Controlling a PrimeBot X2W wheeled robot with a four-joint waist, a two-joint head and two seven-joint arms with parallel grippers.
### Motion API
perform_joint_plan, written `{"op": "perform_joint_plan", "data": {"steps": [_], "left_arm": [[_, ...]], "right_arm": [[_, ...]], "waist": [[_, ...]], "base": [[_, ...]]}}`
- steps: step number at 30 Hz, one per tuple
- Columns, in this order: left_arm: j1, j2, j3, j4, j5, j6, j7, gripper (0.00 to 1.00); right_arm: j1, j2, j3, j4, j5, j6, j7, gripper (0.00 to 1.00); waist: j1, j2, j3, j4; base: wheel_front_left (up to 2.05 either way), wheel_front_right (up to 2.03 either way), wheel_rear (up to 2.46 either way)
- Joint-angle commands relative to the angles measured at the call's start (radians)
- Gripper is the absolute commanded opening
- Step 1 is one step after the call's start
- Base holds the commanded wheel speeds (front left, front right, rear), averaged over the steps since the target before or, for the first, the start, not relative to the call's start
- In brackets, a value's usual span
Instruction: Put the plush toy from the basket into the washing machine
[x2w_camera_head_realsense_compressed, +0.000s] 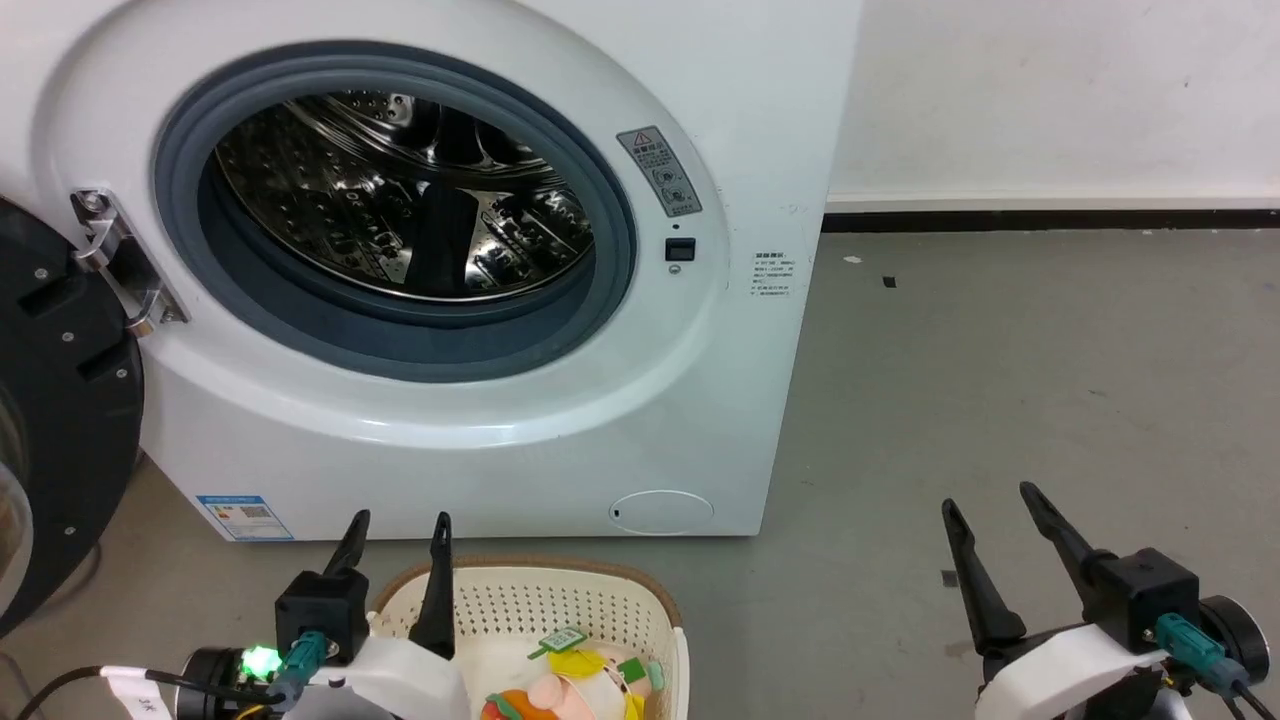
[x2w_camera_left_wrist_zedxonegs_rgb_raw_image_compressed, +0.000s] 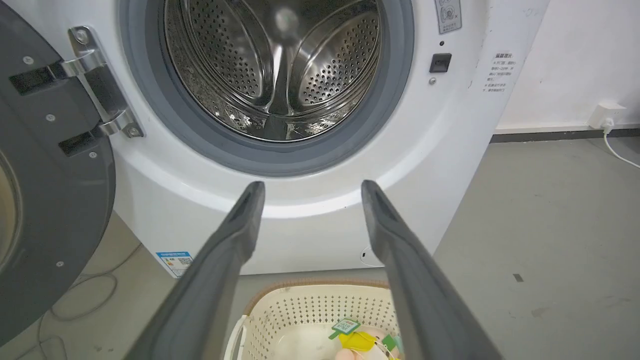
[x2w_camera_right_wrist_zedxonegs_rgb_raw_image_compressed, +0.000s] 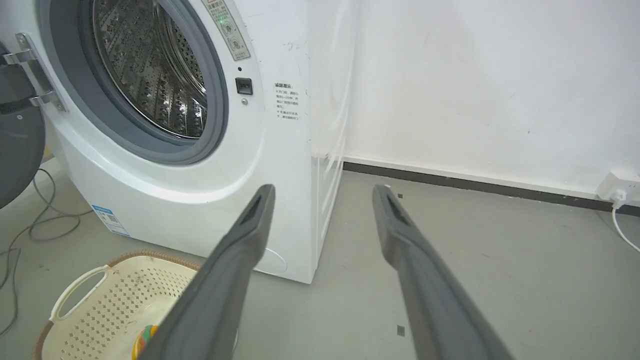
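Plainly, in the head view, the washing machine (x2w_camera_head_realsense_compressed: 480, 440) stands at the far left with its black door (x2w_camera_head_realsense_compressed: 60, 420) swung open to the left and the steel drum (x2w_camera_head_realsense_compressed: 400, 190) bare. The basket (x2w_camera_head_realsense_compressed: 560, 605) sits on the floor just in front of it. The plush toy (x2w_camera_head_realsense_compressed: 570, 690) lies inside the basket, towards its near right side, with a green tag sticking up. That view's bottom edge cuts the toy off, so I cannot tell its long axis. The left gripper (x2w_camera_head_realsense_compressed: 400, 518) hangs over the basket's left part, fingers parted and holding nothing, tips pointing at the machine. The right gripper (x2w_camera_head_realsense_compressed: 988, 497) is well apart to the right over bare floor, also parted and empty.

From the left wrist, the left gripper (x2w_camera_left_wrist_zedxonegs_rgb_raw_image_compressed: 311, 185) shows a wide gap between its fingers, which frame the machine's front. The basket (x2w_camera_left_wrist_zedxonegs_rgb_raw_image_compressed: 310, 305) lies below them, with the toy (x2w_camera_left_wrist_zedxonegs_rgb_raw_image_compressed: 360, 342) low down by the right finger.

From the right wrist, the right gripper (x2w_camera_right_wrist_zedxonegs_rgb_raw_image_compressed: 324, 189) is spread and empty. The basket (x2w_camera_right_wrist_zedxonegs_rgb_raw_image_compressed: 115, 300) is off to its left, and a bit of orange toy (x2w_camera_right_wrist_zedxonegs_rgb_raw_image_compressed: 142, 340) peeps out beside the left finger.

I judge the left arm the nearer one. The toy lies below and nearer than its fingertips and slightly to the right, so the pick calls for tipping down and drawing back.
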Motion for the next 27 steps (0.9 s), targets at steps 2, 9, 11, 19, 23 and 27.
{"op": "perform_joint_plan", "data": {"steps": [2,9,11,19,23,27], "left_arm": [[-0.013,0.002,-0.009,0.023,-0.008,-0.008,-0.014,1.00],[-0.034,0.006,-0.025,0.077,-0.014,-0.017,-0.027,1.00],[-0.043,0.007,-0.029,0.095,-0.016,-0.020,-0.031,1.00],[-0.076,0.014,-0.048,0.168,-0.023,-0.030,-0.043,1.00],[-0.097,0.018,-0.061,0.215,-0.027,-0.036,-0.050,1.00],[-0.121,0.023,-0.076,0.264,-0.031,-0.042,-0.058,1.00]], "right_arm": [[-0.009,0.000,-0.003,-0.002,0.015,0.000,-0.015,1.00],[-0.019,0.000,-0.004,-0.013,0.026,0.000,-0.029,1.00],[-0.021,0.000,-0.003,-0.014,0.027,0.000,-0.033,1.00],[-0.029,0.000,0.007,-0.019,0.022,0.000,-0.048,1.00],[-0.035,0.000,0.009,-0.024,0.024,0.000,-0.056,1.00],[-0.039,0.000,0.007,-0.028,0.024,0.000,-0.065,1.00]], "waist": [[0.0000,0.0000,0.012,-0.003],[0.0000,0.0000,0.041,-0.011],[0.0000,0.0000,0.051,-0.014],[0.0000,0.0000,0.085,-0.023],[0.0000,0.0000,0.106,-0.028],[0.0000,0.0000,0.130,-0.033]], "base": [[0.00,0.00,0.00],[0.00,0.00,0.00],[0.00,0.00,0.00],[0.00,0.00,0.00],[0.00,0.00,0.00],[0.00,0.00,0.00]]}}
